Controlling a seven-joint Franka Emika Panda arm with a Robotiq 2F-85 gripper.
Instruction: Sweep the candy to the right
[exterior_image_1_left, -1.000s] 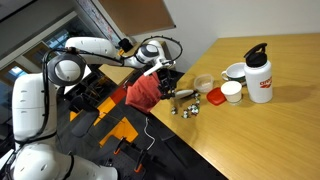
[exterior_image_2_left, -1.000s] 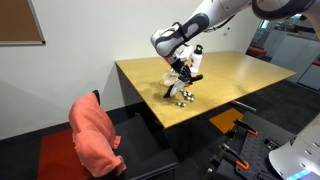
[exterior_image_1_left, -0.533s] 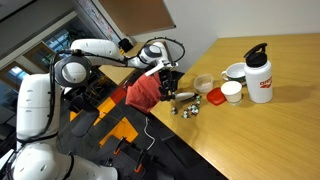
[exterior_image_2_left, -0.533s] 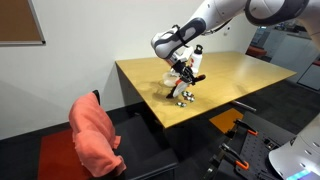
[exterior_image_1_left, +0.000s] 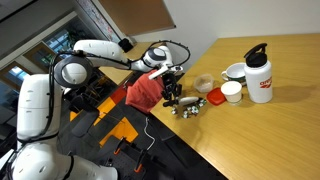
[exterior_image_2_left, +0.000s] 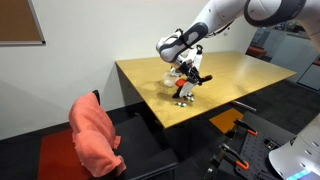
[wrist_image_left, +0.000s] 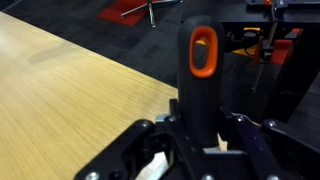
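Starting with an exterior view, the gripper (exterior_image_1_left: 170, 88) has slid a little to the right and lower than it stood half a second ago. It now hangs just left of the candy (exterior_image_1_left: 188, 109), a loose cluster close to the edge of the table (exterior_image_1_left: 265, 135), with the red lid (exterior_image_1_left: 215, 97) and a white cup (exterior_image_1_left: 231, 92) further right. Some of the sweets have shifted, so I judge that the stroke has closed the gap and already pushed some of them. From the opposite side in an exterior view the same shift shows: the gripper (exterior_image_2_left: 186, 76) has travelled rightward over the tabletop and sits just beyond the candy (exterior_image_2_left: 181, 98) (whether it still touches is too small to tell). In the wrist view the jaws are pressed together on a dark tool handle (wrist_image_left: 197, 85) with an orange-rimmed hole at its end, standing upright between them. The tool's working end is hidden below the frame, and no candy shows here. Most of the sweep to the right seems left to do.
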